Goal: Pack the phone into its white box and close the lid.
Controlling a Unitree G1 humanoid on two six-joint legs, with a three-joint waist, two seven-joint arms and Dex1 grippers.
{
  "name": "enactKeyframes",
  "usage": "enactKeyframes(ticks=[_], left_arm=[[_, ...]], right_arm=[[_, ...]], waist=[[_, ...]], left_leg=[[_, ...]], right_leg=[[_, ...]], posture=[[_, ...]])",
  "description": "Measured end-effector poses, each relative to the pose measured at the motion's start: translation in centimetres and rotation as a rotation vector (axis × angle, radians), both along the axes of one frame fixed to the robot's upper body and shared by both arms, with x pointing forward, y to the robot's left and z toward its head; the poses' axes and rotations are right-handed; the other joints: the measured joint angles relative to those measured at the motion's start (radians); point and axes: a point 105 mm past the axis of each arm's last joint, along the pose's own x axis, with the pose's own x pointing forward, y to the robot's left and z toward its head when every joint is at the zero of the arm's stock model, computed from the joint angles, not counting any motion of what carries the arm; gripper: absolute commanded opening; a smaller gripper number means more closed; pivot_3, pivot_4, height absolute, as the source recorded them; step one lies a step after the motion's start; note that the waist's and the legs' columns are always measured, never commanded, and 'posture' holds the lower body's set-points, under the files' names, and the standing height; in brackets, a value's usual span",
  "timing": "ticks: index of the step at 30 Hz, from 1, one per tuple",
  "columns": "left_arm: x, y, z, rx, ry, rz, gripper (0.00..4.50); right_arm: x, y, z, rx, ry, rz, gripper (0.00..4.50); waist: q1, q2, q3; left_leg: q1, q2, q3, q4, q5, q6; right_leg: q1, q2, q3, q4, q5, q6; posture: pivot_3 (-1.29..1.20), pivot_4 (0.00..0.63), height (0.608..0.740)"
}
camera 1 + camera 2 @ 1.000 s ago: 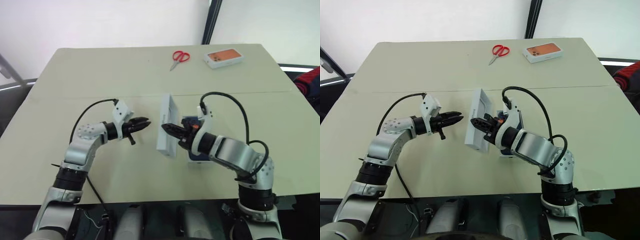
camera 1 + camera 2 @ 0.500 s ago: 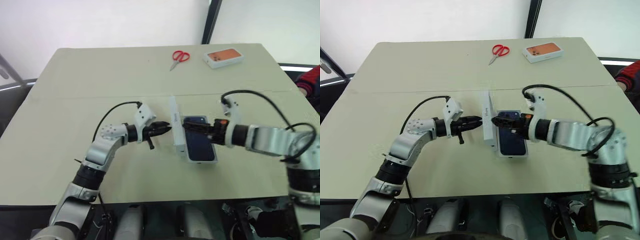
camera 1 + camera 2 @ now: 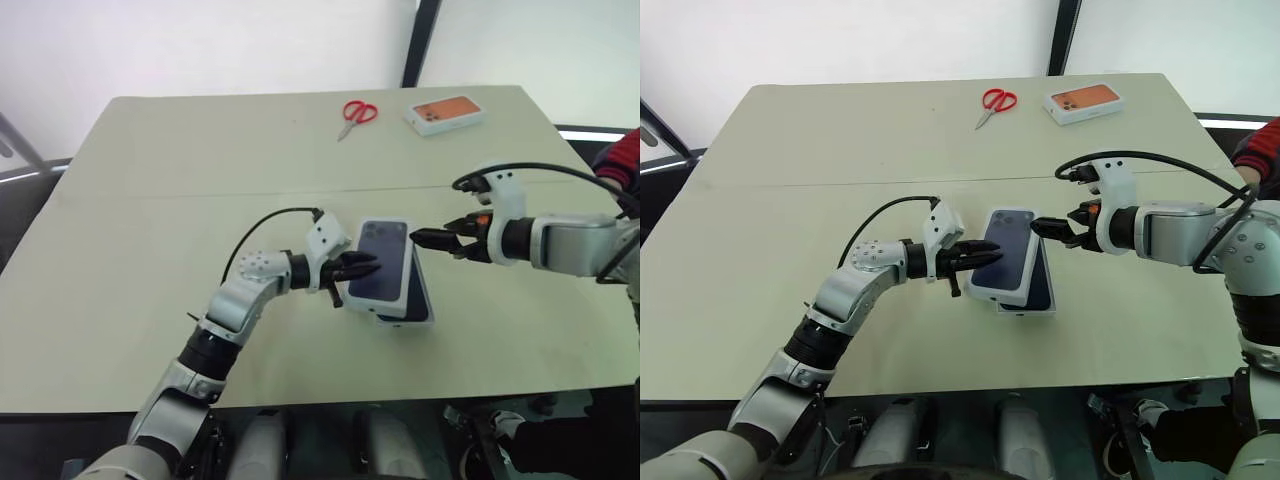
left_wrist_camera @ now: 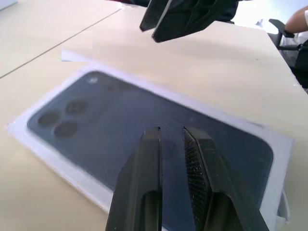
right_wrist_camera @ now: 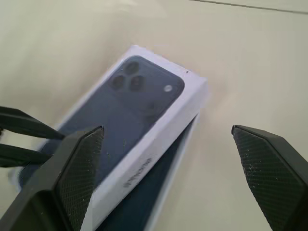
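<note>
Two grippers flank the packaging near the middle of the tabletop [image 3: 150, 200], somewhat toward its near edge; the lid [image 3: 381, 258], dark blue phone picture facing up, lies askew over the white box [image 3: 1045, 303], so that it is not seated squarely; the phone [image 3: 416, 293] shows as a dark strip in the box along the lid's right side, the rest of it hidden beneath the lid. The left gripper [image 3: 368, 267] reaches in from the left, its fingers nearly clenched with a narrow gap between them, tips over the lid's printed face; whether they touch it I cannot tell, and they grasp nothing. The right gripper [image 3: 428, 238] hangs just beside the lid's far right corner, released, its fingers spread wide, apart from the lid. Well apart, near the far edge of the tabletop, lie red scissors [image 3: 355, 115] and, to their right, a white box with an orange phone picture [image 3: 446, 113]; neither stands in the way of the arms. A red sleeve [image 3: 620, 160] shows beyond the tabletop's right edge.
</note>
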Motion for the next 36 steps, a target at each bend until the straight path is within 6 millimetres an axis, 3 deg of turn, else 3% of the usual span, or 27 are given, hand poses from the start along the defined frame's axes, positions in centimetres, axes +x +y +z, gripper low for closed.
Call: enactKeyframes(ticks=[1,4,7,11,20,30,36], left_arm=[[0.1,0.1,0.1,-0.005,0.004,0.008,0.77],[0.9,1.6,0.8,-0.021,0.008,0.073,0.77],[2.1,4.0,1.7,-0.013,-0.008,0.170,0.77],[3.2,6.6,1.0,0.083,-0.002,0.264,0.77],[3.2,5.8,-2.5,0.287,0.103,0.250,0.77],[2.4,2.4,-2.5,0.282,0.100,0.148,0.77],[2.2,1.7,-2.4,0.262,0.112,0.136,0.77]], right_arm=[[0.1,-0.1,0.1,-0.030,-0.023,0.012,4.44],[0.2,-0.3,0.4,-0.136,-0.099,0.057,3.58],[0.2,-0.8,0.1,-0.260,-0.152,0.109,2.09],[-0.2,-0.7,-1.2,-0.455,-0.209,0.230,0.02],[-0.7,0.4,-3.7,-0.613,-0.252,0.373,0.02],[-1.1,1.5,-5.1,-0.607,-0.241,0.423,0.02],[-1.2,1.4,-4.8,-0.607,-0.244,0.413,0.02]], waist=[[0.001,0.000,0.000],[0.002,0.000,0.000],[0.002,0.000,0.000],[0.002,0.000,0.000],[0.003,0.000,0.000],[0.003,0.000,0.000],[0.003,0.000,0.000]], left_leg=[[0.000,0.000,0.000,0.000,0.000,0.000],[0.000,0.000,0.000,0.000,0.000,0.000],[0.000,0.000,0.000,0.000,0.000,0.000],[0.000,-0.001,0.000,0.000,0.000,0.000],[0.000,-0.001,0.000,0.000,0.000,0.000],[0.000,-0.001,0.000,0.000,0.000,0.000],[0.000,-0.001,-0.001,0.000,0.000,0.000]], right_leg=[[0.000,0.000,0.000,0.000,0.000,0.000],[0.000,0.000,0.000,0.000,0.000,0.000],[0.000,0.000,0.000,0.000,0.000,0.000],[0.000,0.000,0.000,0.000,0.000,0.000],[0.000,-0.001,0.000,0.000,0.000,0.000],[0.000,-0.001,0.000,0.000,0.000,0.000],[0.000,-0.001,0.000,0.000,0.000,0.000]], posture=[[0.00,0.150,0.740],[0.00,0.150,0.740],[0.00,0.150,0.740],[0.00,0.150,0.740],[0.00,0.150,0.740],[0.00,0.150,0.740],[0.00,0.150,0.740]])
